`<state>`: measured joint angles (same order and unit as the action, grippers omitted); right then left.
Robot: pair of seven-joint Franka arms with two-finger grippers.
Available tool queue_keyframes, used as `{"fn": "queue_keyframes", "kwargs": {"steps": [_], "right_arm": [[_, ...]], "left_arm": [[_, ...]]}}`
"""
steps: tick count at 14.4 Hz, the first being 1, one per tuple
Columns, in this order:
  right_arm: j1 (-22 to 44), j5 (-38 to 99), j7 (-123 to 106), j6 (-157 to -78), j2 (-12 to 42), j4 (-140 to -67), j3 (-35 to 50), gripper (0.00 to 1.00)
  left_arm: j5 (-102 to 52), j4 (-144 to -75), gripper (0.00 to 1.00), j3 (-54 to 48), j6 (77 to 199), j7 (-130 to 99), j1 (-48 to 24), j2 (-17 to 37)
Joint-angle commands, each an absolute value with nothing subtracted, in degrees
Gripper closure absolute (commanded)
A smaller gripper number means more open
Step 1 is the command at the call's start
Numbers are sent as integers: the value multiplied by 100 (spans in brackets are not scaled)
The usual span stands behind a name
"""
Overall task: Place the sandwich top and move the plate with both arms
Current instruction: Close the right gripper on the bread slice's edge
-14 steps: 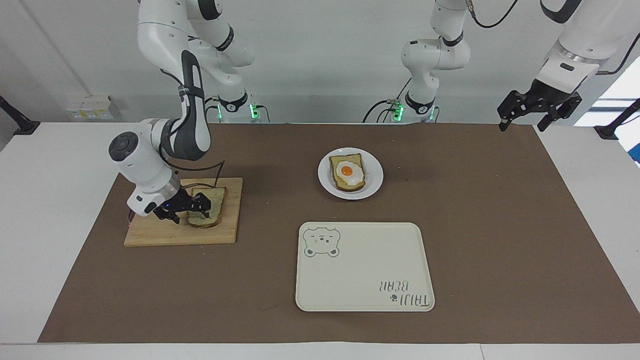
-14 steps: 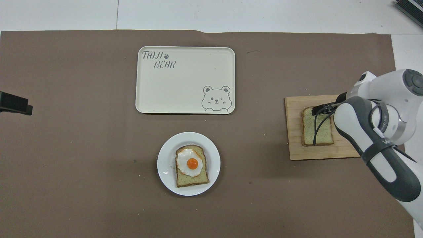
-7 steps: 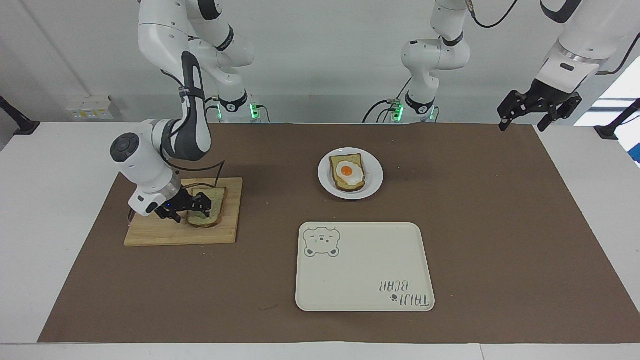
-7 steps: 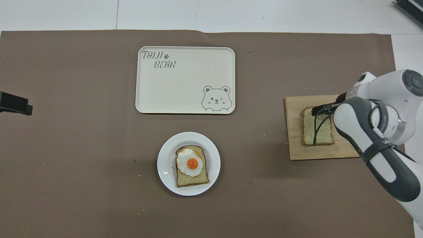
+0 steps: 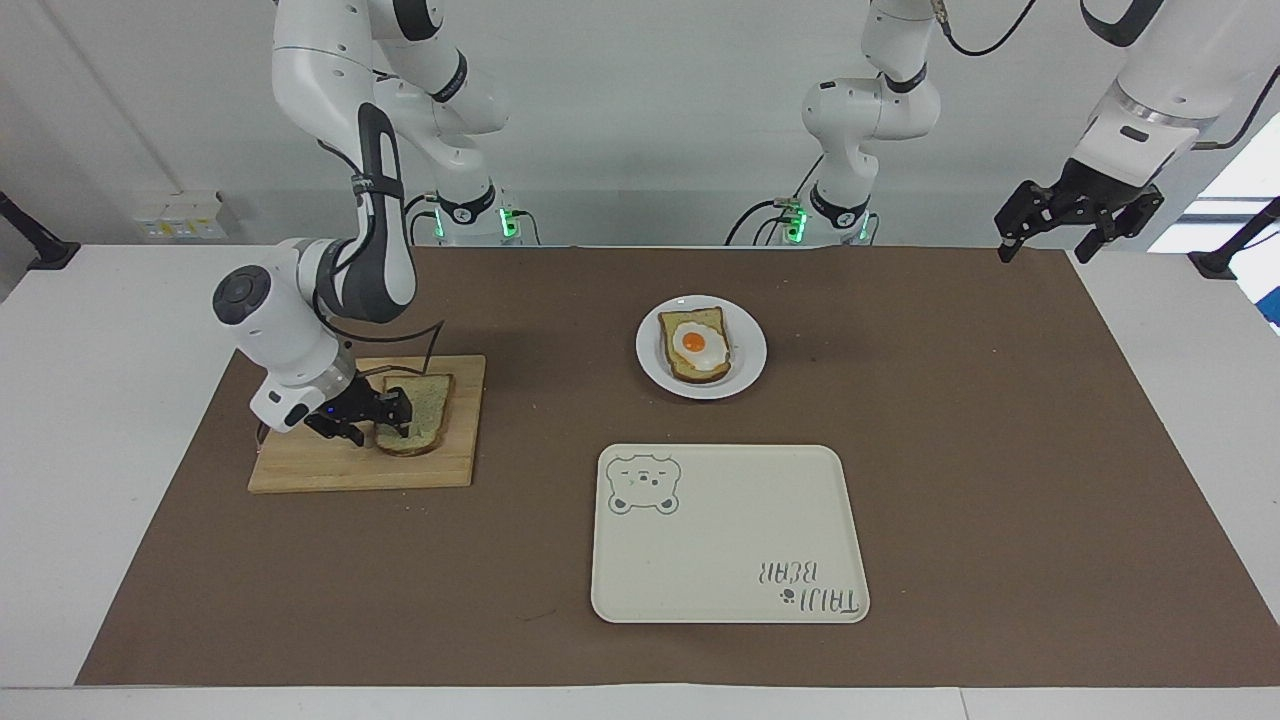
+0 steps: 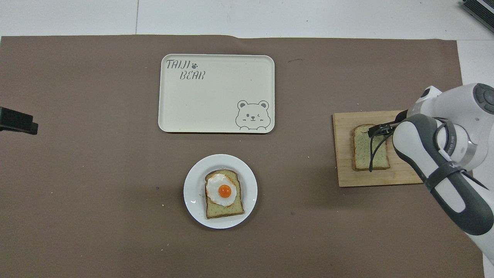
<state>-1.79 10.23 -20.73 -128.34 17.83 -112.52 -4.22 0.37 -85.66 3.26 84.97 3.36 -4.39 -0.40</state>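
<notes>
One bread slice (image 5: 418, 402), light and soft: right gripper (image 5: 385, 417) was at its edge, grip unclear; left gripper (image 5: 1078, 225) waited open.

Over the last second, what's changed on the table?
The right gripper has drawn slightly back toward the cutting board's outer end, still at the sandwich top; a grip isn't clear. The slice, plate, tray and waiting left gripper stayed put.
</notes>
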Motion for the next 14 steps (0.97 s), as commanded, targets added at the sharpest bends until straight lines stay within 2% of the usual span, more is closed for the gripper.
{"fn": "queue_keyframes", "kwargs": {"steps": [1, 2, 3, 6, 7, 14], "right_arm": [[-264, 1222, -2294, -12937, 1731, -11355, -360, 30], [-264, 1222, -2294, -12937, 1731, -11373, -360, 30], [-264, 1222, -2294, -12937, 1723, -11382, -360, 35], [-255, 1230, -2242, -12937, 1723, -11382, -360, 81], [-255, 1291, -2128, -12937, 1723, -11382, -360, 100], [-176, 1327, -1837, -12955, 1731, -11373, -369, 100]], "left_arm": [[-35, -8569, 0, 360, 8420, 290, -448, -79], [-35, -8569, 0, 360, 8420, 290, -448, -79], [-35, -8569, 0, 360, 8420, 290, -448, -79], [-35, -8561, 0, 352, 8420, 290, -448, -79], [-35, -8569, 0, 352, 8420, 290, -448, -79], [-35, -8569, 0, 360, 8420, 290, -448, -79]]}}
